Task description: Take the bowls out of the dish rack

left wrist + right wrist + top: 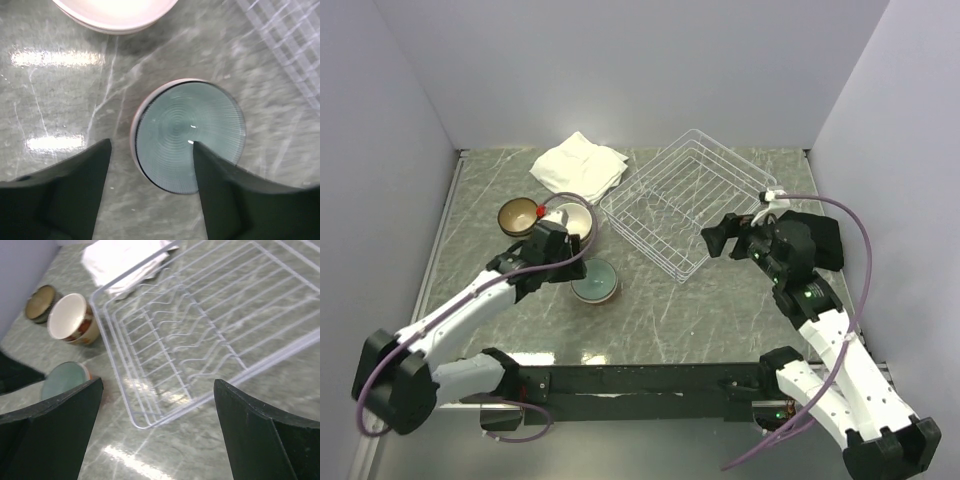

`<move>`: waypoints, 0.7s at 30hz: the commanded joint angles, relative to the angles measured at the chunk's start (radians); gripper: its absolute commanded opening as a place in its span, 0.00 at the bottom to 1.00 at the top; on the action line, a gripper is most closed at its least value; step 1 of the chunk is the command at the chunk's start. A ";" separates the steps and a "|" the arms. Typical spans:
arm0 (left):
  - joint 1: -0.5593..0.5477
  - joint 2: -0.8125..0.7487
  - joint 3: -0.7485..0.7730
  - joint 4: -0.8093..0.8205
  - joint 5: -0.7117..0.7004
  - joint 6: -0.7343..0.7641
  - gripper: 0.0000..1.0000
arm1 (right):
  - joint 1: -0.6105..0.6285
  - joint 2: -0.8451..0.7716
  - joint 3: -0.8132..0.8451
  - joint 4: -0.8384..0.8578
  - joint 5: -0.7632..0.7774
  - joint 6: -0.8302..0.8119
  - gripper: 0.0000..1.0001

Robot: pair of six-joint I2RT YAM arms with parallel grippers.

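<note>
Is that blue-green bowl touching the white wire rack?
Apart. The top view shows a strip of table between the blue-green bowl and the dish rack.

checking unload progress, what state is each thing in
dish rack: empty
teal bowl: upright on table, unheld
cream bowl: upright on table, empty
brown bowl: upright on table, empty
white cloth: folded
left gripper: open over teal bowl
right gripper: open, empty

A brown bowl (517, 215), a white bowl (578, 214) and a teal bowl (594, 282) stand beside the dish rack (685, 205).
</note>
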 commanded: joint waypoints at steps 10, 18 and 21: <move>0.003 -0.504 0.082 -0.134 -0.280 0.046 0.99 | -0.002 -0.336 -0.019 -0.145 0.516 -0.012 1.00; 0.003 -0.823 0.139 -0.241 -0.446 0.080 0.99 | -0.002 -0.577 -0.068 -0.195 0.590 -0.078 1.00; 0.003 -0.915 0.145 -0.270 -0.470 0.060 1.00 | 0.000 -0.633 -0.064 -0.243 0.576 -0.072 1.00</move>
